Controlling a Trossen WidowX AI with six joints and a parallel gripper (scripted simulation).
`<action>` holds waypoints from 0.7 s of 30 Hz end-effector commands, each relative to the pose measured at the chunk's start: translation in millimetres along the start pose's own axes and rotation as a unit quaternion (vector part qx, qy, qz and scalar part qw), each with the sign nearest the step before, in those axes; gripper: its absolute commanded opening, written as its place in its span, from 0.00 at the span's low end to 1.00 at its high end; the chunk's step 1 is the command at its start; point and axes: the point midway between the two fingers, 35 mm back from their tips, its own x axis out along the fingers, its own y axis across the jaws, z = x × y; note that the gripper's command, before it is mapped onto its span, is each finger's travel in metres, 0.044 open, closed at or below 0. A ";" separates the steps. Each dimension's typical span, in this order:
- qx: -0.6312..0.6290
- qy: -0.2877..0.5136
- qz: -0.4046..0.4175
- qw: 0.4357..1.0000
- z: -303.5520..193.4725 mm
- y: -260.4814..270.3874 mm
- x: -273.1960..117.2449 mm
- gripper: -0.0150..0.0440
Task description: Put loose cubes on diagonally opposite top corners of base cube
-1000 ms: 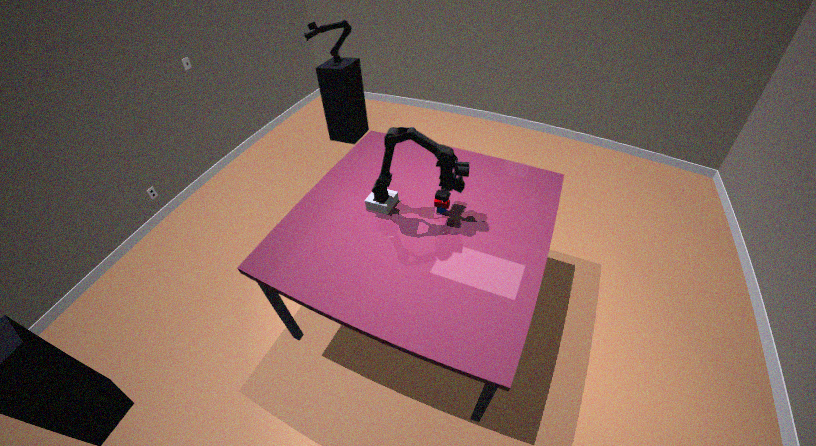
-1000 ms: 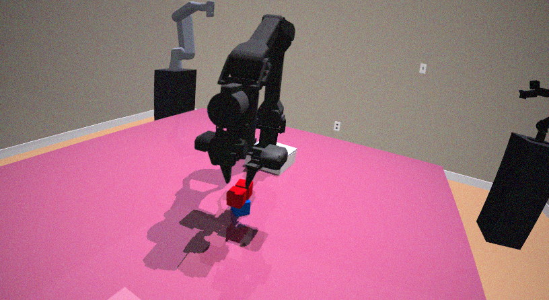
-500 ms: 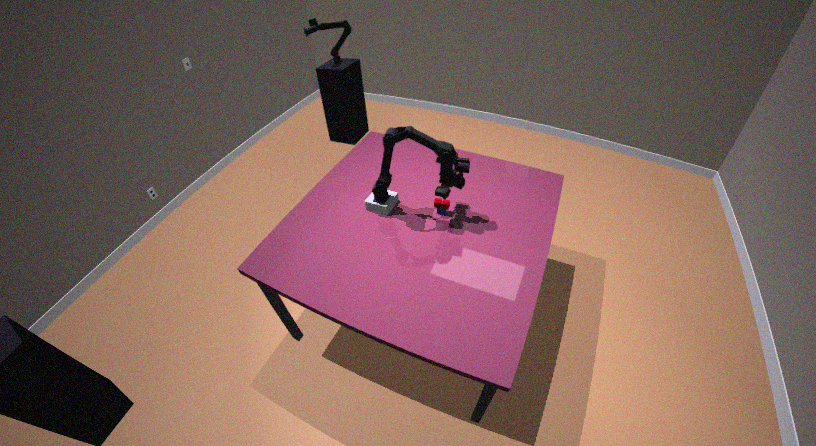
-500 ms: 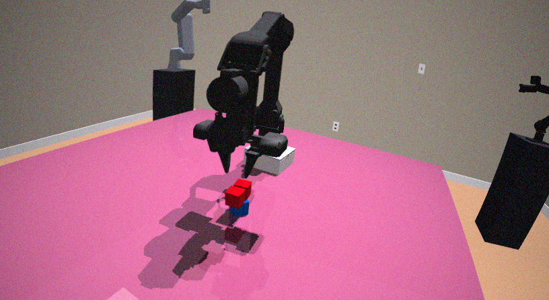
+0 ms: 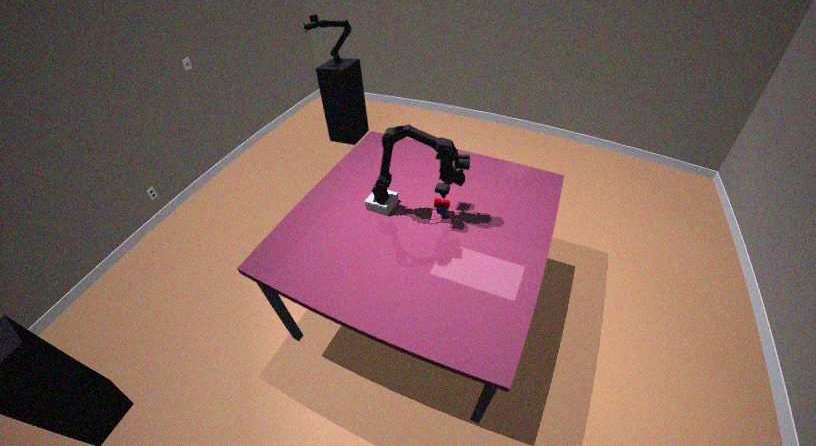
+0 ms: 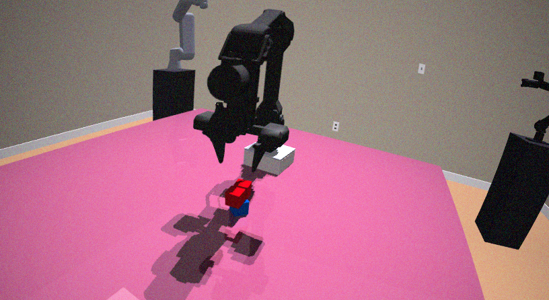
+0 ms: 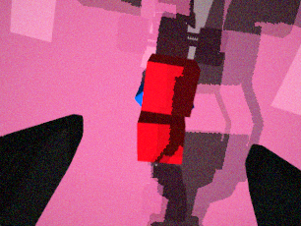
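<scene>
Black parallel-jaw gripper [image 6: 236,165] hangs wide open and empty above the stack. Two small red rigid cubes [image 6: 238,194] sit atop the blue base cube [image 6: 240,210]. They look light and easily nudged; any regrasp should take opposite flat side faces.

Grey-brown walls [image 5: 514,48] with white outlets [image 6: 421,68] enclose an orange floor [image 5: 171,328] edged by pale baseboard [image 5: 742,260]. A magenta worktop [image 5: 354,271] on dark legs [image 5: 280,311] casts a shadow; black pedestals [image 5: 341,100] stand around it.
</scene>
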 end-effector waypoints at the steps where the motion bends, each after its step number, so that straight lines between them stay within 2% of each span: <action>1: -0.001 -0.002 0.000 1.000 0.7 -0.1 -3.1 0.93; 3: 0.000 0.000 0.000 1.000 -2.1 9.6 -1.0 0.93; 11: 0.000 0.002 0.005 1.000 -50.1 114.3 -4.0 0.93; 21: 0.000 0.002 0.006 1.000 -55.7 122.0 -4.2 0.93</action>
